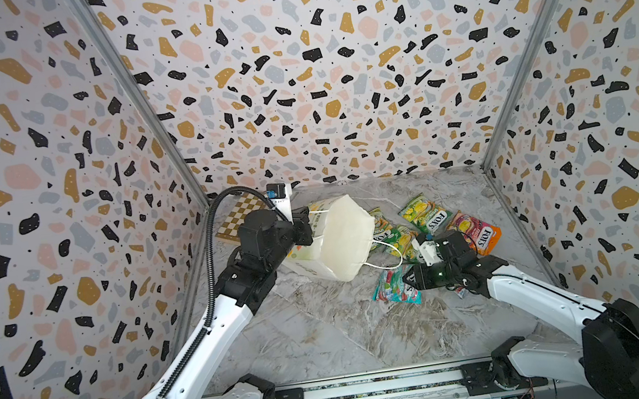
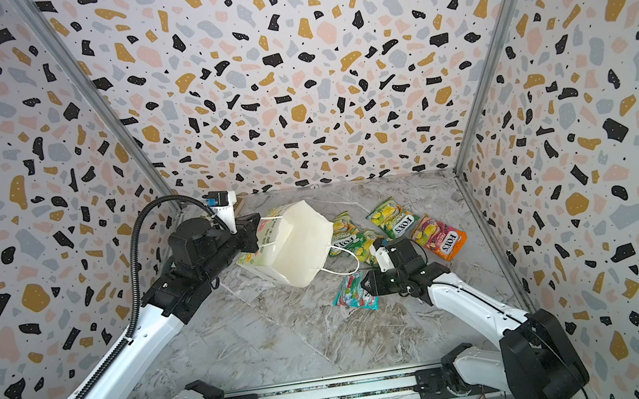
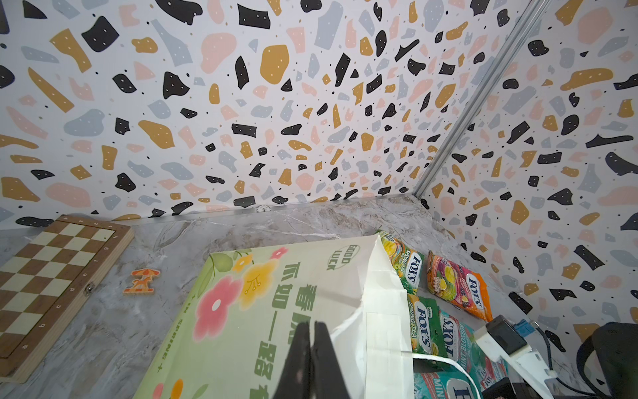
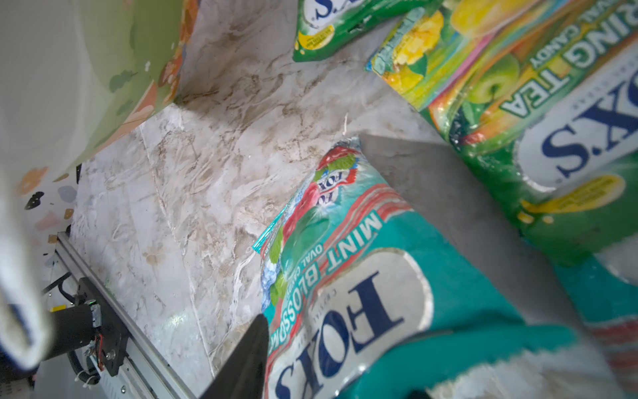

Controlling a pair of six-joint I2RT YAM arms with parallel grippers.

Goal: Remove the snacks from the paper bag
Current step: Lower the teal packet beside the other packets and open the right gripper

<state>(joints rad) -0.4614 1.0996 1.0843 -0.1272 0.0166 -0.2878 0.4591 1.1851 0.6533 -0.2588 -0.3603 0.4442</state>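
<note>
We see the left gripper (image 3: 312,331) clenched on a cord handle of the paper bag (image 1: 340,239), both fingers pressed together over the cord. The bag is tipped over toward the far-left part of the bench (image 1: 327,333), its open mouth turned up and rightward, and its white lining shows in both top views. The other cord handle (image 1: 390,256) dangles from the mouth.

The snacks are out on the marble. We count a green-yellow packet (image 1: 420,212) and a pink-orange packet (image 1: 477,232) toward the far-right corner, and two green packets (image 1: 394,237) overlapping just beside the bag's mouth. A teal packet (image 1: 392,289) lies nearer the front, below the handle.

The right gripper (image 1: 409,279) is right at that teal packet. In the right wrist view one dark finger (image 4: 248,345) sits against the packet's edge and the other is hidden. We cannot tell whether the jaws pinch the packet or stand free of it.

A wooden chessboard (image 1: 235,222) fills the far-left corner, with a small orange scrap (image 3: 141,279) between it and the bag.
</note>
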